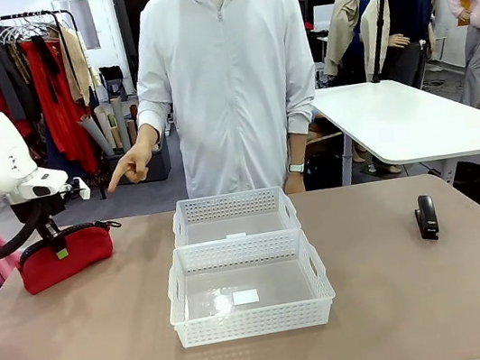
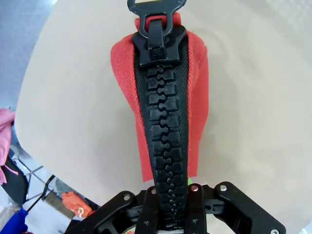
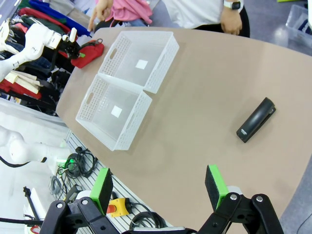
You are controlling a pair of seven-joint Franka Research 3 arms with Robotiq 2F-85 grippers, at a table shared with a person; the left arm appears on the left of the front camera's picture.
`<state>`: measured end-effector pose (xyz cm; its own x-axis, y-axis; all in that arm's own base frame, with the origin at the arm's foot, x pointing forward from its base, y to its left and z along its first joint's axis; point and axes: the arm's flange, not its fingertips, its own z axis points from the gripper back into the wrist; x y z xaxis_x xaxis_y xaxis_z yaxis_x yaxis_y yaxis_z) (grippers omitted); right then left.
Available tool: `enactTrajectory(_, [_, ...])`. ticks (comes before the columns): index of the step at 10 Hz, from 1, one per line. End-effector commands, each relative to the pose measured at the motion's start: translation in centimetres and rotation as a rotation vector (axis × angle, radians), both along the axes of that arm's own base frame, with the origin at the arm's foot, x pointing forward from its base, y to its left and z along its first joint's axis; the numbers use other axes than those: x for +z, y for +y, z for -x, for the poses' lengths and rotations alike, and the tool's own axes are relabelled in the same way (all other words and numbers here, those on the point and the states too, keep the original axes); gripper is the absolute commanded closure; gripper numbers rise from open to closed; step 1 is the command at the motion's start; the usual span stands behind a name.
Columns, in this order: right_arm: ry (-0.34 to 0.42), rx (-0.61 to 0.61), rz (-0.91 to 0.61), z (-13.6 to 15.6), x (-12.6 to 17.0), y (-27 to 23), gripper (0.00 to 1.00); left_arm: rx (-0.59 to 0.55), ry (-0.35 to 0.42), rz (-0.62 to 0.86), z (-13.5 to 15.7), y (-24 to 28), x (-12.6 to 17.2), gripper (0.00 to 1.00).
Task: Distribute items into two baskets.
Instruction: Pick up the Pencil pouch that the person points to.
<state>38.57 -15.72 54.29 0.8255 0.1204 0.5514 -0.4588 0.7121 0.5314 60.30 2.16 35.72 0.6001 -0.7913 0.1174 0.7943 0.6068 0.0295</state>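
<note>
Left hand: my left gripper (image 2: 170,192) is closed on the red pouch (image 2: 195,97), with the fingers pinching the black zipper (image 2: 163,122) ridge along its top. The pouch runs straight ahead from the fingertips, and its ring pull (image 2: 156,6) is at the far end. I cannot tell whether the pouch is clear of the table (image 1: 405,300).

Right hand: my right gripper (image 3: 158,187) is wide open and holds nothing, with its green pads well apart above the table's edge. The black stapler (image 3: 256,119) lies flat ahead of it, out past one finger and well apart from it. Ahead past the other finger sit the nearer basket (image 3: 139,119) and the farther basket (image 3: 165,68), touching side to side.

Beyond my left gripper, a person's hand (image 1: 133,168) has its index finger extended downward.
</note>
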Motion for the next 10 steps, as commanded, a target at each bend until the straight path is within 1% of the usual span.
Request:
enactTrajectory(1, [-0.012,0.001,-0.001,0.0,0.1,0.1,0.0,0.0,0.0,0.0,0.0,0.0,0.0,1.0])
enactTrajectory(3, [-0.012,0.001,-0.001,0.0,0.1,0.1,0.0,0.0,0.0,0.0,0.0,0.0,0.0,1.0])
enactTrajectory(4, [-0.012,0.001,-0.001,0.0,0.1,0.1,0.0,-0.058,-0.026,0.027,0.1,1.1,1.9,1.0])
enactTrajectory(6, [-0.012,0.001,-0.001,0.0,0.1,0.1,0.0,-0.135,-0.02,0.083,1.0,3.0,5.7,1.0])
enactTrajectory(7, [-0.012,0.001,-0.001,0.0,0.1,0.1,0.0,-0.162,-0.031,0.079,1.8,3.7,7.9,1.0])
enactTrajectory(9, [-0.012,0.001,-0.001,0.0,0.1,0.1,0.0,-0.272,-0.013,0.097,4.6,4.3,12.4,1.0])
enactTrajectory(10, [-0.012,0.001,-0.001,0.0,0.1,0.1,0.0,-0.309,-0.029,0.088,6.0,4.0,14.8,1.0])
